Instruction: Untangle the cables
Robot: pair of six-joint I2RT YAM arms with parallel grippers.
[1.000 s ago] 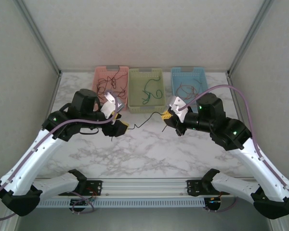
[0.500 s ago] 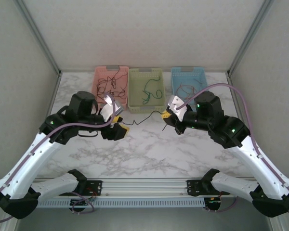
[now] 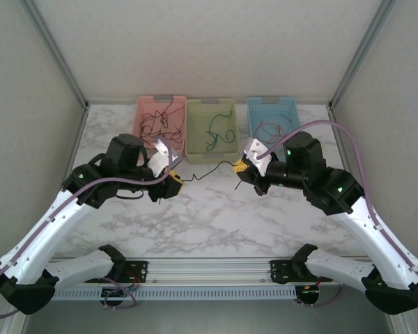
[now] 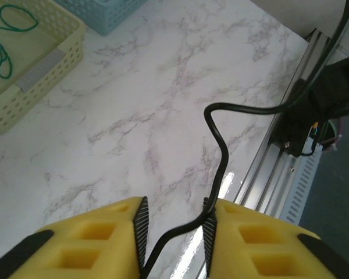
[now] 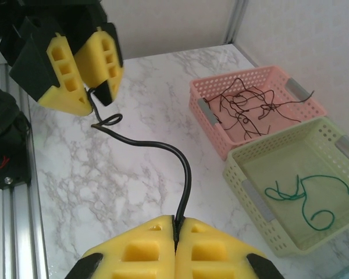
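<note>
Black cable (image 3: 207, 170): strung between the two claws over the middle of the table (image 3: 216, 216), apparently lifted off the marble.
Right claw (image 5: 175, 224): yellow pads pressed together, clamped on the cable's right end.
Left claw (image 4: 174, 218): pads apart, with the cable running through the gap and brushing one pad. No pinch is visible.
Long axis: left to right across the table, the left end slightly nearer and the right end slightly farther. The line is wavy, with a small curl just beside the left claw.
Far edge, in a row: pink basket (image 3: 139, 118) holding black strands (image 3: 160, 124), pale green basket (image 3: 191, 139) holding a green strand (image 3: 216, 132), and blue basket (image 3: 273, 101) holding reddish strands (image 3: 268, 129).
Done: judging by the baskets, most strands are already parted by colour.
Left: this one black strand seems to be the last one out. It probably belongs in the pink basket at far left, where the black bundle looks loosely snarled.
</note>
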